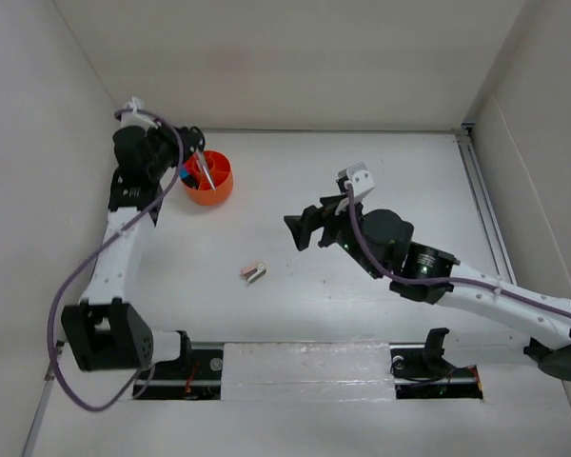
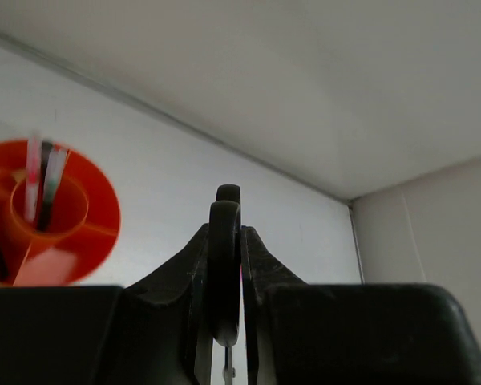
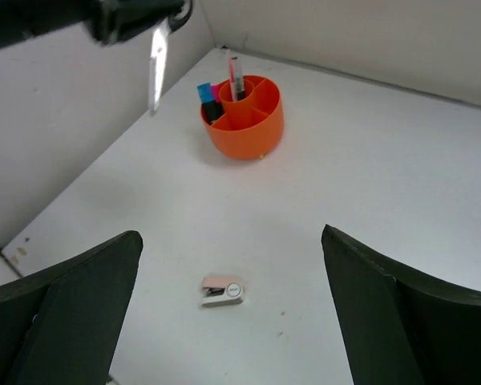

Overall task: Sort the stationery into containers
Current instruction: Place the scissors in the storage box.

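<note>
White table (image 1: pixel 362 171) inside plain white walls (image 1: pixel 266 57), metal rail (image 1: pixel 485 205) along its right edge, soft even light.

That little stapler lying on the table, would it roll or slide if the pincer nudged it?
Probably slide, not roll: the stapler looks boxy and sits low. It looks small, so it is likely light, and probably stiff.

Scissors (image 2: pixel 224 265): blades mostly hidden behind the left fingers (image 2: pixel 180 277), handle loops and a thin strip of blade visible.
Orange tub (image 2: pixel 96 208): blurred, cut off at left edge.
Stapler (image 1: pixel 254 272): too small overhead for detail.
</note>
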Robot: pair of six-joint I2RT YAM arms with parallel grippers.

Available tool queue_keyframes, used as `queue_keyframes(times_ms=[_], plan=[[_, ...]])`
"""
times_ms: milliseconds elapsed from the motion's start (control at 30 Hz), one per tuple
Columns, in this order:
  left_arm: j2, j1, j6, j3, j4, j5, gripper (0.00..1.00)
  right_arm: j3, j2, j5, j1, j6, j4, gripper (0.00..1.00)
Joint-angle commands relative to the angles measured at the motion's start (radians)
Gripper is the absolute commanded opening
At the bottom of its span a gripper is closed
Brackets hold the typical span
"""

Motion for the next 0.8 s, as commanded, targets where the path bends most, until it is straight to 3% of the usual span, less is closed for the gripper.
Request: queue_keyframes(times_ms=[0, 33, 100, 267, 400, 567, 767], plan=[[0.182, -0.115, -0.003, 0.279, 0.024, -0.214, 0.0, -0.055, -0.074, -0.009, 0.027, 0.099, -0.042, 1.0], [0.231, -0.175, 0.11, 0.371, -0.03, -0.428, 0.0, -0.07, -0.087, -0.019, 0.027, 0.11, -0.051, 1.0], [0.366, -0.296, 0.185, 0.584, -0.09, -0.599, 0.0, -0.104, -0.108, -0.03, 0.047, 0.125, -0.065, 1.0], [0.479, -0.312, 0.222, 0.633, 0.035, -0.849, 0.0, -0.174, -0.151, -0.021, 0.068, 0.205, -0.087, 1.0], [0.505, -0.35, 0.343, 0.536, 0.247, -1.014, 0.0, -0.223, -0.173, -0.041, 0.077, 0.236, -0.096, 1.0], [0.548, -0.351, 0.439, 0.445, 0.421, -1.097, 0.0, -0.247, -0.205, -0.054, 0.087, 0.272, -0.119, 1.0], [0.672, -0.351, 0.548, 0.519, 0.448, -1.189, 0.0, -0.34, -0.226, -0.134, 0.111, 0.337, -0.045, 1.0]])
